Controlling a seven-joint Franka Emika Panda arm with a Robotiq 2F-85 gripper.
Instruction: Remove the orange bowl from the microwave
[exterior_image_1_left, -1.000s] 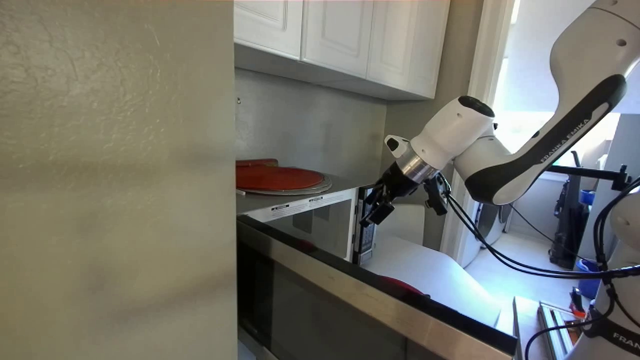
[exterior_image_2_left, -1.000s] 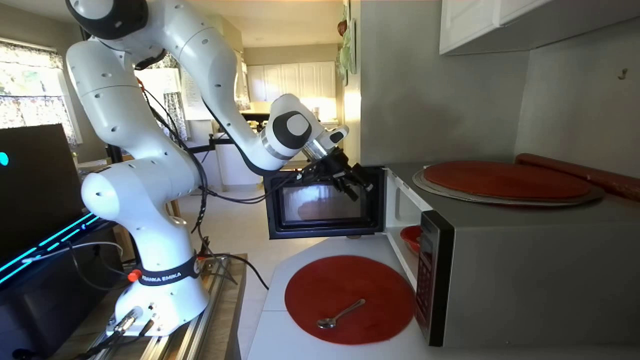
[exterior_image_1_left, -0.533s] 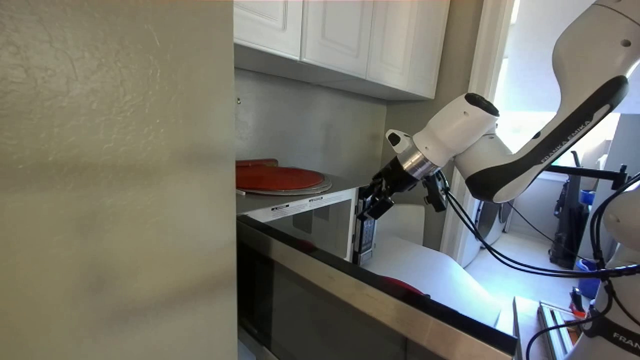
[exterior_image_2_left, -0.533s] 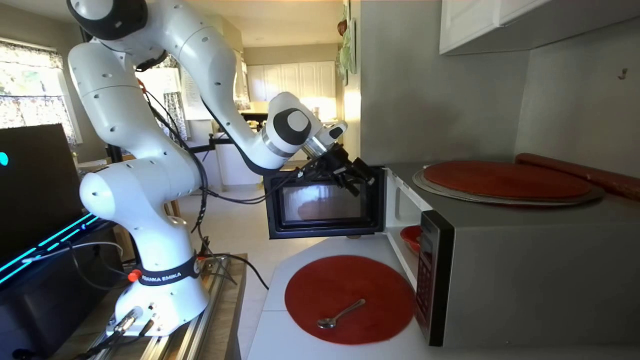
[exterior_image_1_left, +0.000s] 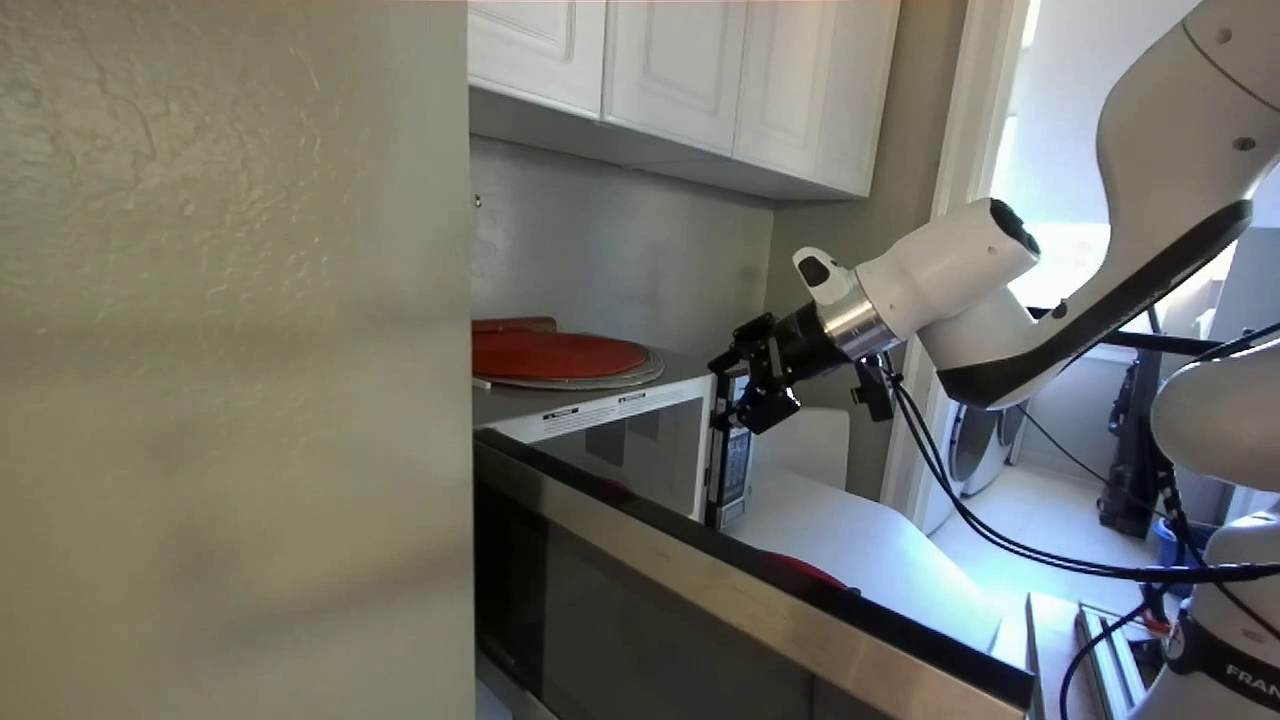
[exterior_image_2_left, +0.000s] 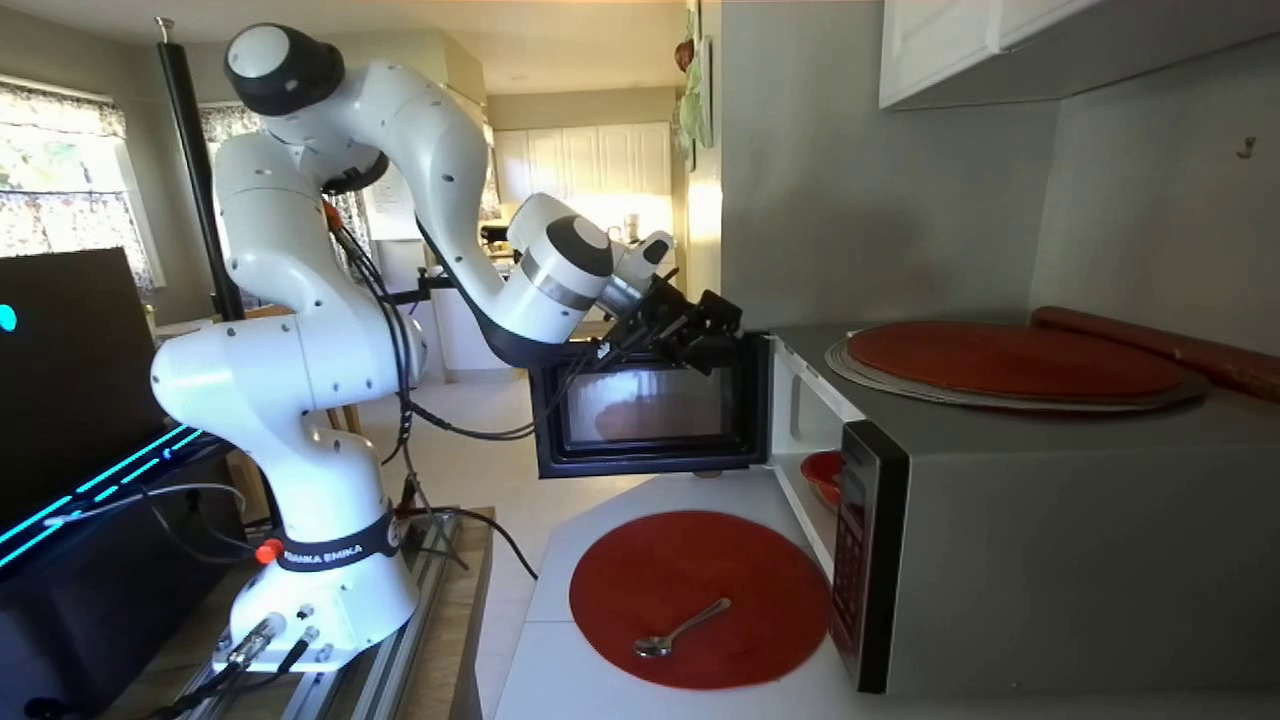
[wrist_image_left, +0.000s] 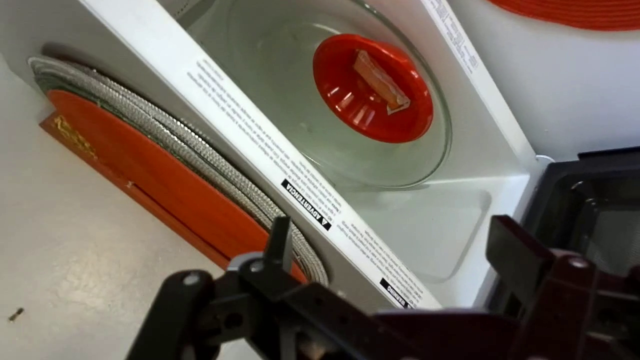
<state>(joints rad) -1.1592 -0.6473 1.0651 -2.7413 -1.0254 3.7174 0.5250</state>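
The orange bowl (wrist_image_left: 345, 100) sits upright on the glass turntable inside the microwave, with a small wrapped item in it. Part of the bowl (exterior_image_2_left: 822, 476) also shows in an exterior view past the button panel. The microwave (exterior_image_2_left: 1050, 570) has its door (exterior_image_2_left: 650, 466) swung wide open; in an exterior view the door (exterior_image_1_left: 700, 590) hides much of the interior. My gripper (wrist_image_left: 390, 242) is open and empty, tilted downward. It is outside the microwave near the top front edge, apart from the bowl, as both exterior views (exterior_image_1_left: 716, 392) (exterior_image_2_left: 722, 340) show.
A flat red-orange dish on silvery mats (exterior_image_2_left: 1010, 358) and a red roll (exterior_image_2_left: 1170, 350) lie on top of the microwave. A round red mat (exterior_image_2_left: 700, 560) with a spoon (exterior_image_2_left: 680, 630) lies on the white counter (exterior_image_2_left: 560, 600). White cabinets (exterior_image_1_left: 680, 80) hang above.
My gripper has risen slightly, levelled out and rolled about its axis. The upper arm and elbow have shifted. The bowl, door and microwave have not moved.
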